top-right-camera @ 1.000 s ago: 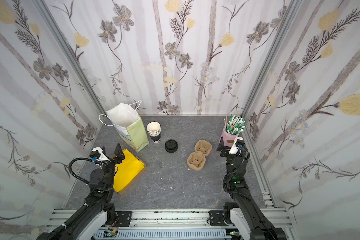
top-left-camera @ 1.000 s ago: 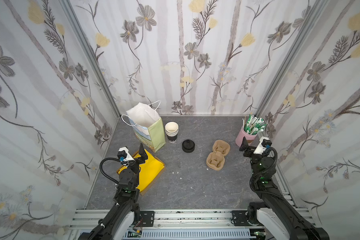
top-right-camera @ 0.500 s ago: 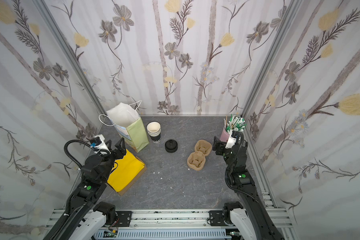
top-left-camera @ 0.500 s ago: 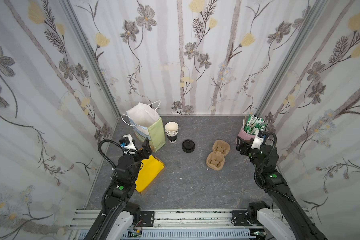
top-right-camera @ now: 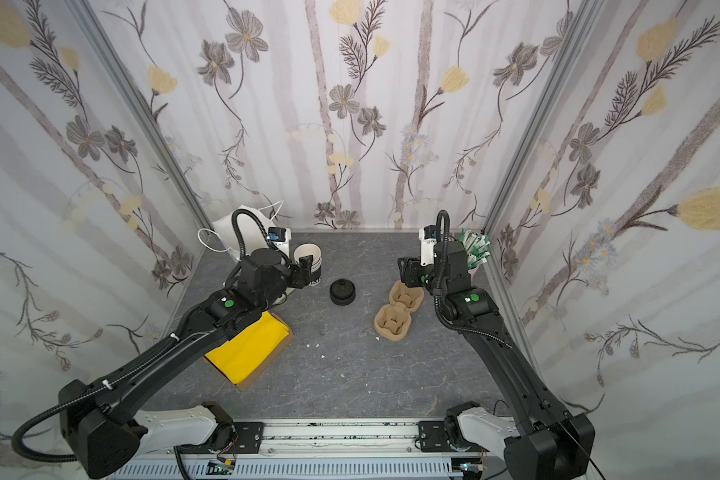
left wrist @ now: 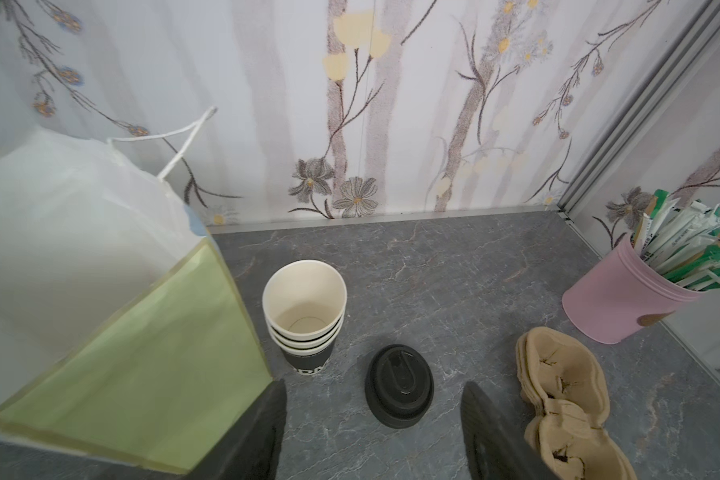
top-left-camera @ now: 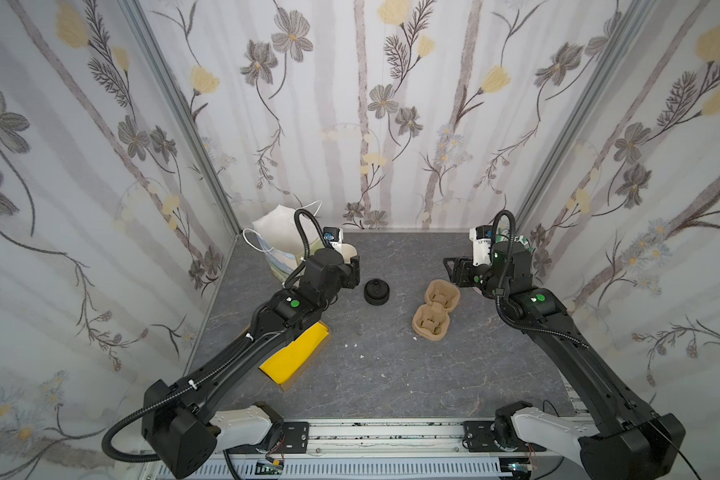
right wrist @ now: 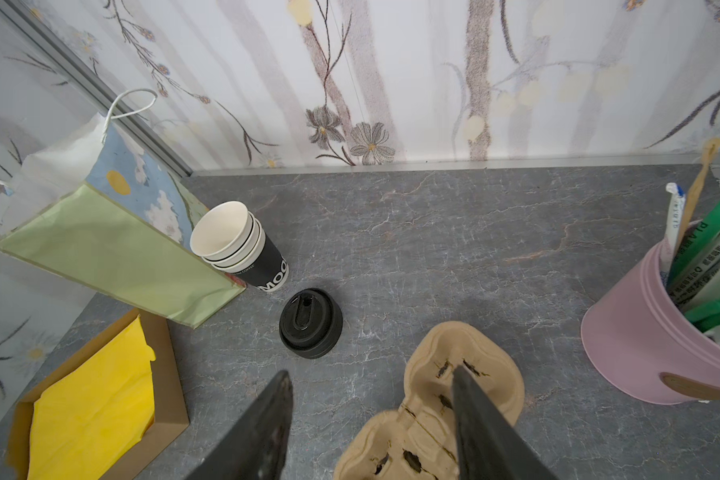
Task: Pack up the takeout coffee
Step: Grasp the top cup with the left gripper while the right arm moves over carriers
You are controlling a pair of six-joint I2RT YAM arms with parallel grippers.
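Three black paper cups (left wrist: 304, 311) with white lettering and cream insides stand nested beside the paper bag; they also show in both top views, cups (top-left-camera: 348, 252) and cups (top-right-camera: 309, 258). A short stack of black domed lids (top-left-camera: 377, 292) (left wrist: 400, 386) (right wrist: 310, 323) sits on the table to their right. My left gripper (top-left-camera: 353, 269) (left wrist: 373, 388) hovers open just in front of the cups, holding nothing. My right gripper (top-left-camera: 454, 270) (right wrist: 371, 374) hangs open and empty over the far end of the pulp cup carrier (top-left-camera: 435, 309) (right wrist: 445, 399).
A white and green paper bag (top-left-camera: 275, 241) (left wrist: 100, 291) stands open at the back left. A cardboard box with yellow paper (top-left-camera: 296, 353) (right wrist: 88, 395) lies under my left arm. A pink pot of wrapped sticks (top-right-camera: 476, 253) (left wrist: 624, 299) stands at the back right corner.
Both arms have reached forward and up from near the table's sides. The left gripper moved from the yellow box to the cups, the right toward the carrier. Both pairs of jaws have narrowed.
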